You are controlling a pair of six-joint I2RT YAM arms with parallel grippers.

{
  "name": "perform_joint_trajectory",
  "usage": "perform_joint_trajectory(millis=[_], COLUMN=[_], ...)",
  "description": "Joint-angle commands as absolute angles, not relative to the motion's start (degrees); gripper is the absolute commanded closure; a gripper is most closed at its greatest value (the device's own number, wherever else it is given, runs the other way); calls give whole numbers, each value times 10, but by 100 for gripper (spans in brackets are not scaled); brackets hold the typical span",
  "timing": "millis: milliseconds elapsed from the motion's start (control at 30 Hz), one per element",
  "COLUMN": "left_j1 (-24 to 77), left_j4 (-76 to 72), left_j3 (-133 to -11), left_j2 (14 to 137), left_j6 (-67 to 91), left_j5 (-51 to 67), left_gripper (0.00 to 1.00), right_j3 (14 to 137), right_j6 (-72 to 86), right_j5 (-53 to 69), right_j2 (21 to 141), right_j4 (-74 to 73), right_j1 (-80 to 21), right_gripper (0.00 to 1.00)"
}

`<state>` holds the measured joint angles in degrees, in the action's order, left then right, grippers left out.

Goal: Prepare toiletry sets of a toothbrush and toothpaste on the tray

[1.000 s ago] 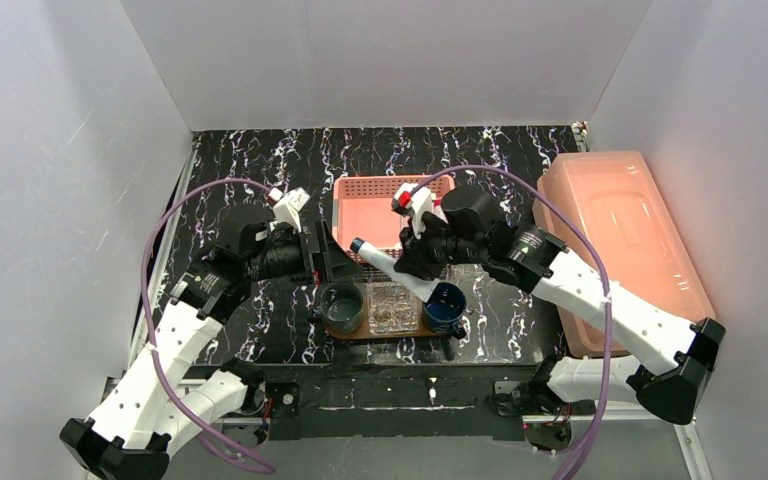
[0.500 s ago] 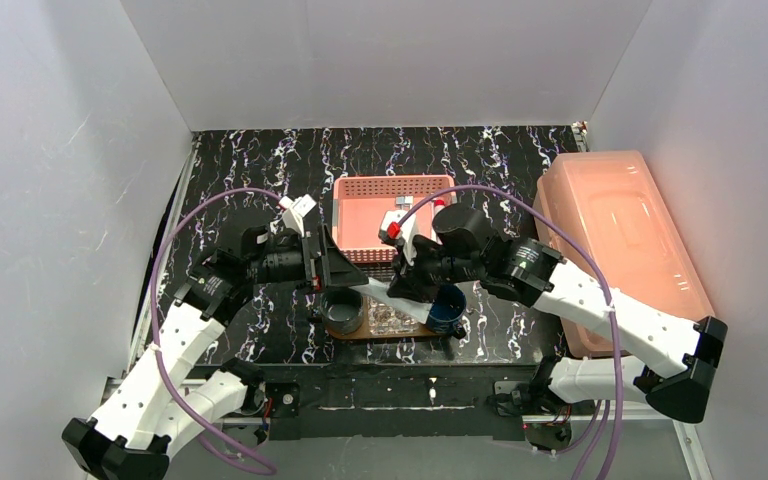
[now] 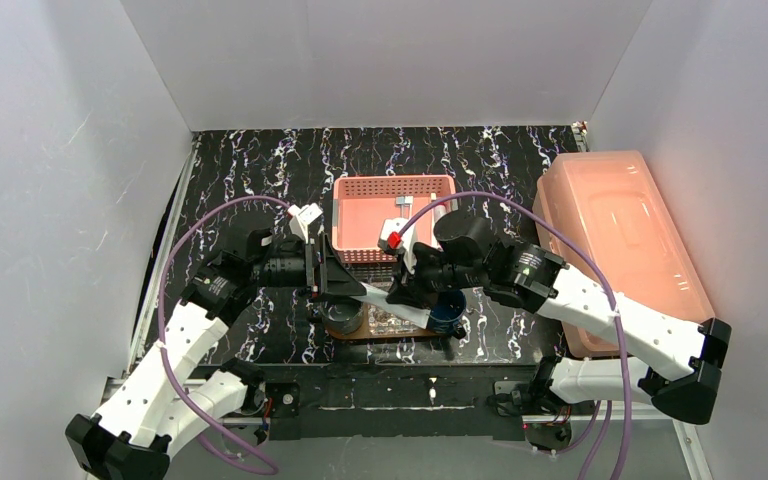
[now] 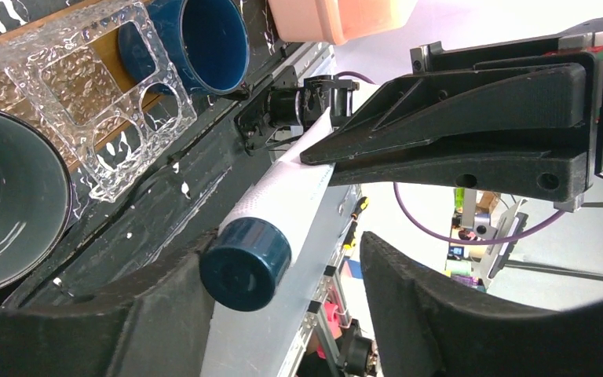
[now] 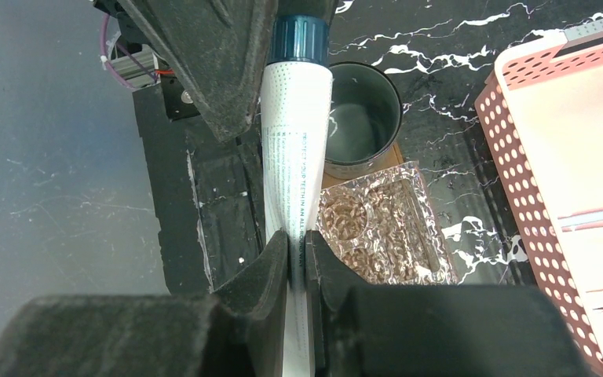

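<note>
Above tray [image 3: 385, 336], toothpaste [image 5: 294, 157] in right claw [image 5: 297, 245], now inside left claw [image 4: 283, 263]

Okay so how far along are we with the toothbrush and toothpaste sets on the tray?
Barely started. Nothing looks done: the grey cup and blue cup on the tray show empty. In hand: the right pincer grips the toothpaste by its flat end, its cap inside the open left pincer, seemingly a handover. Left: placing it, plus every toothbrush; none is on the tray.
</note>
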<state>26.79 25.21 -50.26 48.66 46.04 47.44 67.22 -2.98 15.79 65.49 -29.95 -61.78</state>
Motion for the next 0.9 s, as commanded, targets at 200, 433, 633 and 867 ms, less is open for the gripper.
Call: perform_joint_trajectory(millis=[200,433,633,867], left_j1=[267,268,267,267], left_j4=[228,219,210,228], left_j3=[-495,-486,-477,-479], left_j2=[484,486,472,435], left_j6=[461,466,478,471], left_j5=[523,523,499,448], left_gripper=[58,83,100,100], right_j3=[670,665,652,642], right_j6=[-34,-32,-24,-9], right_j5=[155,151,124,87], right_j2=[635,632,613,580], right_j4=[-258,-254,-245,-237], right_j1=[-629,-635,-635,-636], right_gripper=[99,99,94,56])
